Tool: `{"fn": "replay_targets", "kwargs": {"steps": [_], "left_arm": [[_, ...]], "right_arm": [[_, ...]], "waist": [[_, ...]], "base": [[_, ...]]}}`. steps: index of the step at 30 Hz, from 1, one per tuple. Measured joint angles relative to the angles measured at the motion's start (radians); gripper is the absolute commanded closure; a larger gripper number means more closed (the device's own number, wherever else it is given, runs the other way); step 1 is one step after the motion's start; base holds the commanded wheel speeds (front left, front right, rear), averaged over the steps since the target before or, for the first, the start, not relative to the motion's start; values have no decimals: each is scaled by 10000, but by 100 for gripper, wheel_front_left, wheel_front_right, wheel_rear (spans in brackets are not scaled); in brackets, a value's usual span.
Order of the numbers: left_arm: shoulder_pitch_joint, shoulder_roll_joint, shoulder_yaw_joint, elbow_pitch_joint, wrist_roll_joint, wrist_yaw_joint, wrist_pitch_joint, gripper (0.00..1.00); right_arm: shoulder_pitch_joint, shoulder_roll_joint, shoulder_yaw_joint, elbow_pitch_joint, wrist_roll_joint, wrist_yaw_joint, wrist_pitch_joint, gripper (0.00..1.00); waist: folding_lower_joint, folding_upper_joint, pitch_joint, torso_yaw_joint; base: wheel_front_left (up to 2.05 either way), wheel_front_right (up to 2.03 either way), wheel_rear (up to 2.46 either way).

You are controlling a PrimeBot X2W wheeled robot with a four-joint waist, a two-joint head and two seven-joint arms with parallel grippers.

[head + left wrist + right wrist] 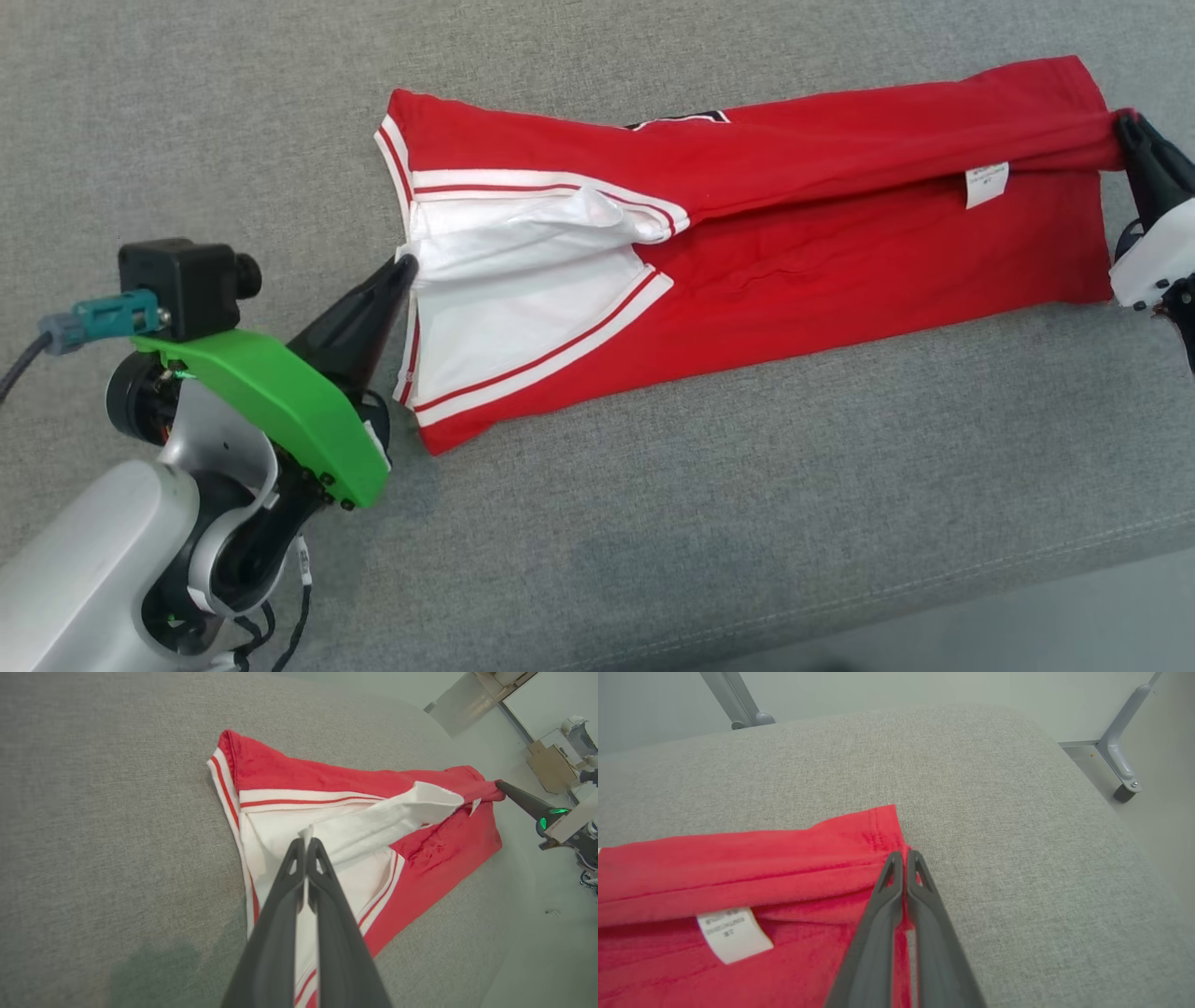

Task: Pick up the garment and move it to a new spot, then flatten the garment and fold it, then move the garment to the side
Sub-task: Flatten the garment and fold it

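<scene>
A red fabric garment (840, 243) with a white panel and red-and-white striped trim lies stretched left to right on a grey woven upholstered surface (653, 523), from the centre to the right of the head view. The left gripper (407, 266) has its jaws closed on a fold of the white panel at the cloth's left end; the left wrist view shows thin white fabric pinched between its dark fingers. The right gripper (1127, 126) has its jaws closed on the red hem corner at the right end, cloth bunched at the tips. A raised ridge of fabric runs between the two grips. The upper long section is folded over the lower. A small white care label (986, 183) sits near the right end, print unreadable. A green plastic bracket (271, 411) is mounted on the left wrist.
</scene>
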Motion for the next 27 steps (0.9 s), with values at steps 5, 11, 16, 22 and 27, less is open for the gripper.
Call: {"fn": "replay_targets", "kwargs": {"steps": [5,11,16,22,27], "left_arm": [[323,-123,-274,291,121,6,-251,100],[699,-713,-685,1174,318,-167,-704,75],[841,-1271,-886,2102,646,-96,-1340,0],[1217,-1843,-805,2832,1034,184,-2556,0],[1742,-2280,-556,3327,1360,514,-4006,0]], "right_arm": [[321,77,113,61,245,0,-96,100],[503,174,268,341,378,0,-102,0],[744,267,232,424,640,0,-236,0],[1430,173,-188,347,876,0,-564,0],[2249,449,-685,161,855,0,-650,0]], "waist": [[0,0,57,51],[-1,0,-75,55],[0,0,-354,70],[0,0,-862,105],[0,0,-1409,102]], "base": [[0,0,0],[0,0,0],[0,0,0],[0,0,0],[0,0,0]]}}
